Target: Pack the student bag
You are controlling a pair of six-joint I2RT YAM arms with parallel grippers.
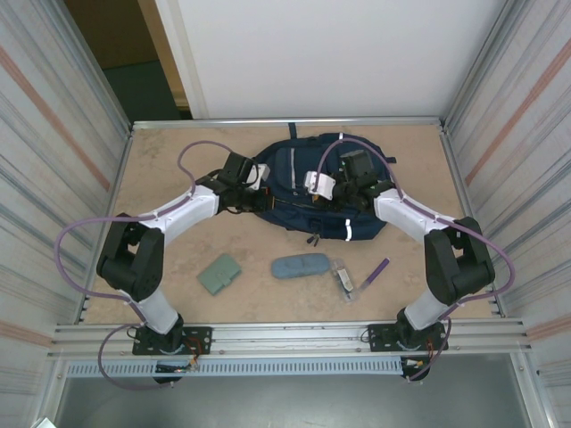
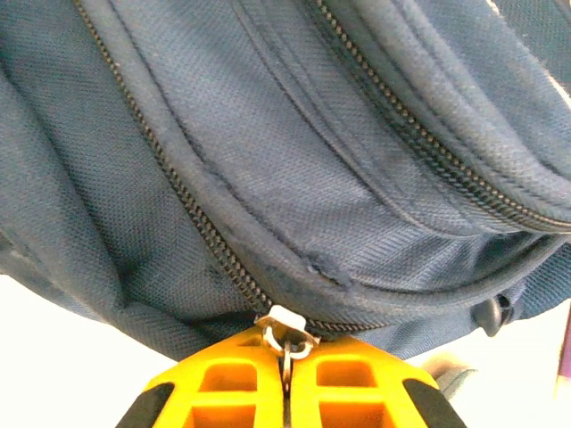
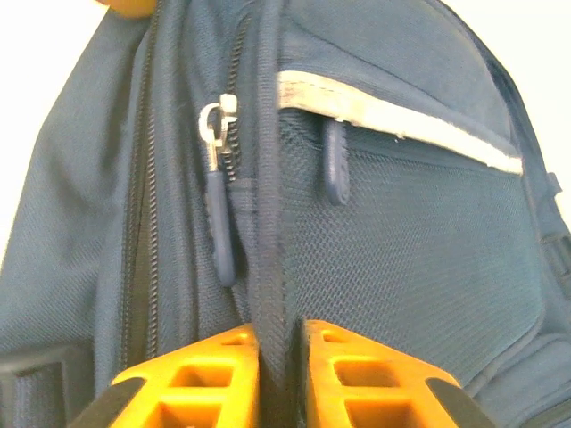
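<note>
The backpack lies in the middle of the table, toward the far edge, with both arms reaching in over it. My left arm comes at its left side and my right arm at its right.

On the left wrist camera, the left fingers are pressed together on a small metal zipper pull. It sits at the low end of a zipper that runs up and across the navy fabric. One more zipper line crosses the cloth above it.

On the right wrist camera, the right fingers stand narrowly apart with a raised seam of the backpack running down between them. The cloth fills the gap, but I cannot tell whether they are pinching it. Just left of that seam hangs a metal ring with a dark blue tab. A second tab hangs below a pale stripe, above a mesh pocket.

Nearer to me, on the bare table in front of the backpack, four things lie in a loose row. From left to right they are a grey-green flat case, a blue-grey oval case, a clear packet and a purple pen. None of them touches the backpack.
</note>
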